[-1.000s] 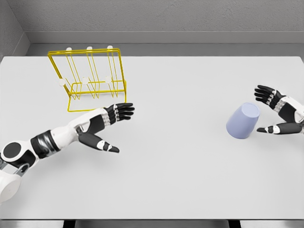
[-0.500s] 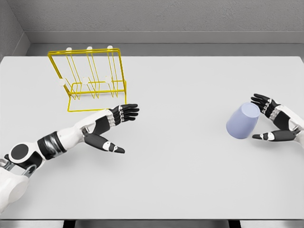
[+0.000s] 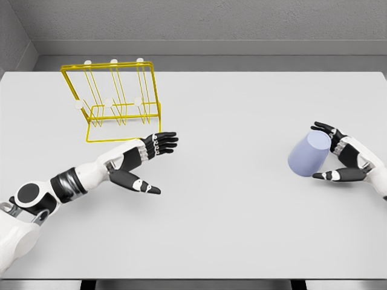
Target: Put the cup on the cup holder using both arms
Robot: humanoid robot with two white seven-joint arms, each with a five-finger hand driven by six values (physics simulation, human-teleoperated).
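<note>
While my right hand (image 3: 340, 158) has crept in over the last second, the cup (image 3: 309, 154) has not shifted. Entry, by item, each placed from the cup:

Cup: lavender, standing on the white counter (image 3: 242, 229), mouth down.

Right hand: just beside the cup on its right; fingers spread around the upturned base, thumb reaching toward the near side. Whether they touch the wall, I cannot tell. Earlier it stood clearly apart, so I judge the grasp is closing but not yet made.

Left hand (image 3: 140, 162): well off to the cup's left, fingers spread, holding nothing; it has edged slightly toward the cup.

Cup holder (image 3: 115, 103): yellow wire rack, far left and back of the cup, pegs bare.
</note>
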